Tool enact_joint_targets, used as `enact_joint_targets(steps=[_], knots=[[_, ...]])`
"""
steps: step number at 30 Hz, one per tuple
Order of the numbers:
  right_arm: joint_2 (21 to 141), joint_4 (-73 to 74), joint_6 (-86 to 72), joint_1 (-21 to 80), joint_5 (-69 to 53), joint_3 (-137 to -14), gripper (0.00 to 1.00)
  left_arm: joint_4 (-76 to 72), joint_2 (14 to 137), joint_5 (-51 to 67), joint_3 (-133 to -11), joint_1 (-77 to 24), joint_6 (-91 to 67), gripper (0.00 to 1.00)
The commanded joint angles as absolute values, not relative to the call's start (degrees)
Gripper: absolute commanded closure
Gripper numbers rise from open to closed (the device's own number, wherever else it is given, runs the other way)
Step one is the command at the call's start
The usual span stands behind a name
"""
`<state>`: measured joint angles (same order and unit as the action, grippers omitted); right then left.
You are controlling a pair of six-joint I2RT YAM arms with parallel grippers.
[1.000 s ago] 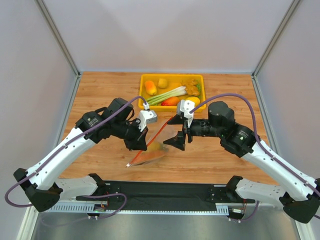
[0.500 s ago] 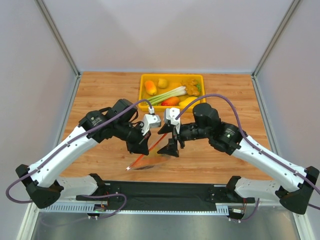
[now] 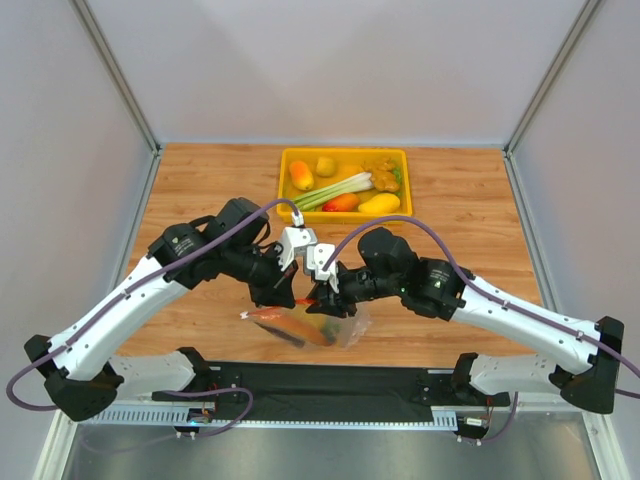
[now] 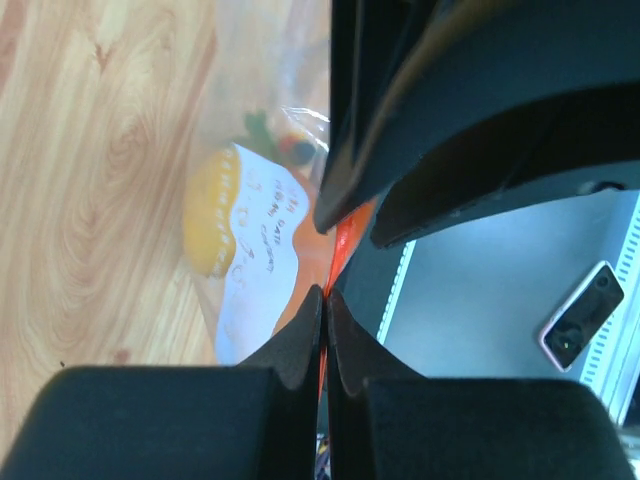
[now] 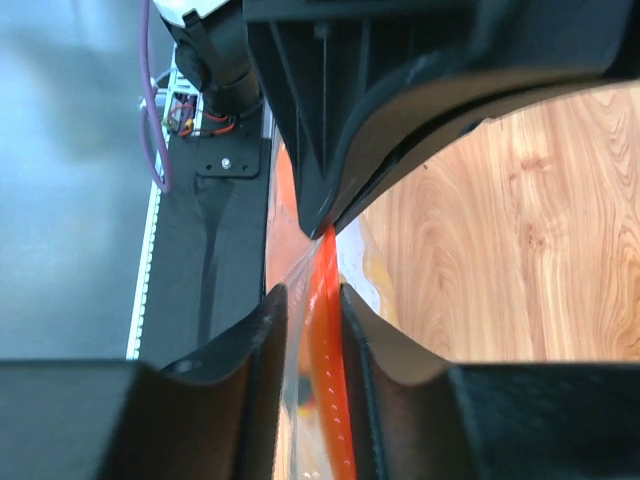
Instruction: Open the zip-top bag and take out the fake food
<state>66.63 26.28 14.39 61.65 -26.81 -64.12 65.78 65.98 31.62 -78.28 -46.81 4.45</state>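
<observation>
The zip-top bag (image 3: 330, 328) hangs low over the table's front edge, clear and crinkly, with fake food (image 3: 296, 329) inside. My left gripper (image 3: 290, 292) is shut on its red-orange zip strip (image 4: 345, 235). Through the plastic the left wrist view shows a yellow fruit (image 4: 208, 225) and a white label (image 4: 262, 262). My right gripper (image 3: 318, 297) meets the left one tip to tip. In the right wrist view the right gripper (image 5: 313, 298) is closing on the strip (image 5: 325, 330) and a fold of clear film.
A yellow tray (image 3: 283, 172) at the back centre holds a green-and-white leek (image 3: 335, 188) and several other toy foods. Bare wood lies left and right of the arms. The black base rail (image 3: 330, 385) runs just below the bag.
My right gripper has swung left and down to the bag's top and is closing on the strip. The bag has dropped lower and spread out. The left gripper stays shut.
</observation>
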Motion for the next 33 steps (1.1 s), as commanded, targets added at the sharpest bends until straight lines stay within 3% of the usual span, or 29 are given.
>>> enact_joint_targets(steps=[1,3,4,6,7,10,12,16,20,33], knots=[[66.8,28.56,13.1,62.31,-23.12,-62.41,0.73,61.26,63.2,32.08,-79.72,-47.02,4.4,0.98],[66.53,28.83,12.66,62.66,-21.98,-61.61,0.81,60.21,63.02,32.17,-79.28,-47.11,3.87,0.98],[66.19,28.57,12.22,63.01,-20.75,-60.83,0.92,59.51,62.93,32.17,-79.02,-47.11,3.61,0.96],[65.48,28.04,11.61,63.19,-19.61,-60.03,1.0,58.28,62.84,32.25,-78.49,-47.02,2.9,0.89],[64.7,27.43,10.91,63.28,-18.73,-59.42,1.0,57.4,62.58,32.08,-78.05,-47.11,2.12,0.8],[61.89,24.27,8.62,63.19,-15.21,-56.61,1.0,53.27,60.92,30.77,-75.59,-47.02,0.36,0.66],[60.13,21.19,7.12,63.19,-12.93,-53.8,1.0,48.45,59.25,24.38,-73.05,-47.02,-2.19,0.63],[56.52,18.37,4.75,63.11,-8.36,-50.89,1.0,38.25,51.79,13.11,-67.69,-47.02,-6.5,0.46],[54.76,15.22,3.25,63.02,-5.89,-49.49,1.0,26.58,45.98,8.44,-60.06,-47.11,-9.75,0.39],[51.68,9.76,-2.02,59.33,-6.94,-46.23,1.0,5.55,26.48,0.35,-36.49,-47.02,-13.71,0.33]])
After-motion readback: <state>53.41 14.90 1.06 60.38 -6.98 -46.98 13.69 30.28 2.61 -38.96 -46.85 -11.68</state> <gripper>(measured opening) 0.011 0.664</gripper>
